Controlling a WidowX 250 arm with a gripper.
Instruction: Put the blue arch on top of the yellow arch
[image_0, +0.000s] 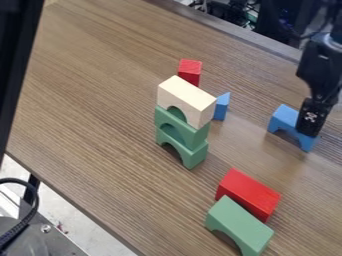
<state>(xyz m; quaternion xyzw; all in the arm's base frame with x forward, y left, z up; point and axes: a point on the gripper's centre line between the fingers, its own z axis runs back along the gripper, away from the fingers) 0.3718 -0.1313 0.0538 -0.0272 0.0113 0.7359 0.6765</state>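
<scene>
- Claw (308, 132) of mine hangs down at the blue arch (284, 119).
- White pattern (310, 117) shows on my side.
- Spread or pinching, I cannot tell.

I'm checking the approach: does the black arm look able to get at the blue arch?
Probably yes: the pincer is down at the blue arch, overlapping it in this view, and the green-and-cream stack stands well apart.
</scene>
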